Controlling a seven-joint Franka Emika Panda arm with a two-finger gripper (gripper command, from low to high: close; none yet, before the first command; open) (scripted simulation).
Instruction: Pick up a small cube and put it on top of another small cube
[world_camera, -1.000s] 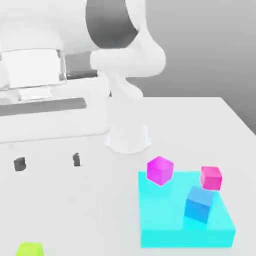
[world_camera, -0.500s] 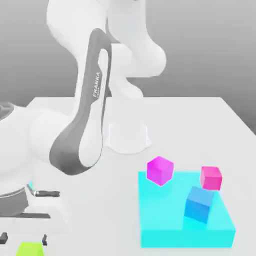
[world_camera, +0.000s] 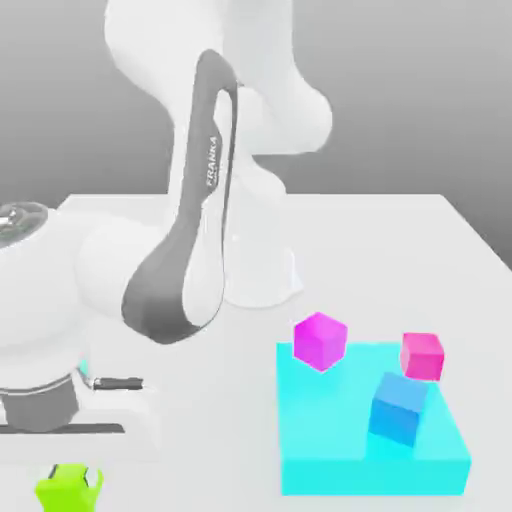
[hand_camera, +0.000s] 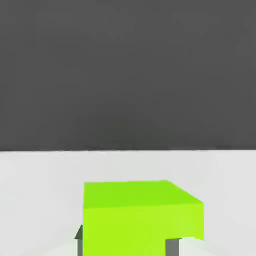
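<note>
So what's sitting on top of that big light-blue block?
On the cyan block sit a tilted blue cube and a magenta cube at its far corner. A pink cube is at its far edge; its underside is hidden.

1. Four cubes: one lime cube (world_camera: 66, 488), one magenta cube (world_camera: 320, 341), one pink cube (world_camera: 422, 356), one blue cube (world_camera: 399, 408).
2. One cyan slab (world_camera: 330, 440).
3. One arm (world_camera: 195, 230).
4. One bench (world_camera: 400, 250).

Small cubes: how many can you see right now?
4. The lime-green cube sits under the gripper at the exterior view's lower left; the magenta cube, pink cube and blue cube are by the cyan block. The arm may hide others.
</note>
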